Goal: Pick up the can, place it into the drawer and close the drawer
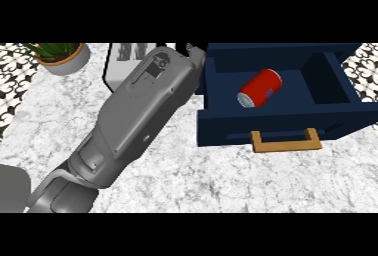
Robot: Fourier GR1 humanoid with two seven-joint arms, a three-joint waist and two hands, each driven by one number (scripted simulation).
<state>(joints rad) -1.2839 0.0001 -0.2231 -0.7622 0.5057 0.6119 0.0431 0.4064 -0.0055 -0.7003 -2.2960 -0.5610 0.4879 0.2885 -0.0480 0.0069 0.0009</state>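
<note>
Marbled counter, cylindrical can in drawer

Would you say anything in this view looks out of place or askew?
Only mildly: the red can lies on its side, slanted, inside the open dark blue drawer, which is not yet pushed shut. The potted plant stands upright, and nothing looks spilled or damaged.

A red can lies tilted on its side inside the open dark-blue drawer with a wooden handle
</note>
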